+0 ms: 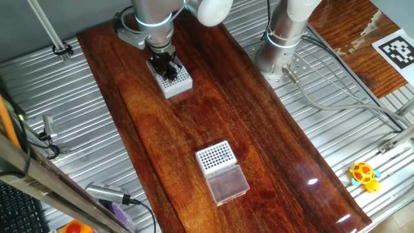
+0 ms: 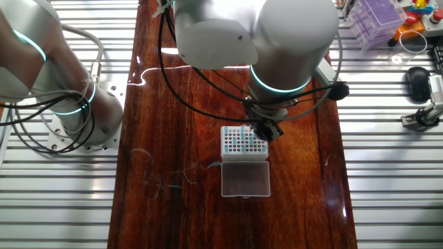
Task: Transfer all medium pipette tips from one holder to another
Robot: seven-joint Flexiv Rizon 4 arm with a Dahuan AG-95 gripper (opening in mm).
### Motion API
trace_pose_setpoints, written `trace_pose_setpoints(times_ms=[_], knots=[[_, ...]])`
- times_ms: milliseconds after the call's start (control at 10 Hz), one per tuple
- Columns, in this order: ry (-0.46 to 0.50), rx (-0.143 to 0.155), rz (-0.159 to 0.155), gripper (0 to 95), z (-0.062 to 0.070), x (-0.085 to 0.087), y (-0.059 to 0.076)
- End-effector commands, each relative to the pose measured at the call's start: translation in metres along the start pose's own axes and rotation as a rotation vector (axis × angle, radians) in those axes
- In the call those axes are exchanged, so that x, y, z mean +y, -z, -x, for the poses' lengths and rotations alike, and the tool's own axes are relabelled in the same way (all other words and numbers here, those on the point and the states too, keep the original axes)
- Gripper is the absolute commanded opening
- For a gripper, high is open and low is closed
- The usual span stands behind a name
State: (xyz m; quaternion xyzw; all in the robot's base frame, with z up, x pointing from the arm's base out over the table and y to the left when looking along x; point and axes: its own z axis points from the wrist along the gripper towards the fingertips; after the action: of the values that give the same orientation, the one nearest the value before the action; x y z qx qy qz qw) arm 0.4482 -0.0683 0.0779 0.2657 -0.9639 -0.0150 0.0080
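Two white tip racks are sitting well apart on the dark wooden desk (image 1: 259, 129). The far rack (image 1: 173, 80), near the arm's base end in one fixed view, is lying directly under the gripper (image 1: 165, 67). The other fixed view is showing this same rack (image 2: 243, 143) from the opposite side, with the gripper (image 2: 266, 131) hanging over its right edge. There its grid is holding the medium pipette tips (image 2: 239, 142), small teal-blue dots filling a good part of the holes, while other holes are showing dark. A clear lid (image 2: 245, 180) is lying open flat on the desk, touching the rack's near side.

The second rack (image 1: 215, 157) is sitting toward the near end of the desk, its grid reading as rows of dark holes. Whether any tip is sitting in it is too small to tell. Its own clear lid (image 1: 228, 184) is lying open beside it, touching.

The jaws are pointing straight down at the far rack; whether they are wide, narrow or gripping a tip cannot be told, since the black fingers are blending together.
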Motion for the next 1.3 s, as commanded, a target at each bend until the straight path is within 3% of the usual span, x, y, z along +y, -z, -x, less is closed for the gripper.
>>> trace_pose_setpoints(times_ms=[100, 600, 1300], knots=[[-0.002, 0.0, -0.001, 0.0, 0.0, 0.0, -0.001], [0.002, 0.001, 0.0, 0.0, -0.001, 0.0, 0.005], [0.011, 0.007, 0.009, 0.0, -0.007, 0.006, 0.054]])
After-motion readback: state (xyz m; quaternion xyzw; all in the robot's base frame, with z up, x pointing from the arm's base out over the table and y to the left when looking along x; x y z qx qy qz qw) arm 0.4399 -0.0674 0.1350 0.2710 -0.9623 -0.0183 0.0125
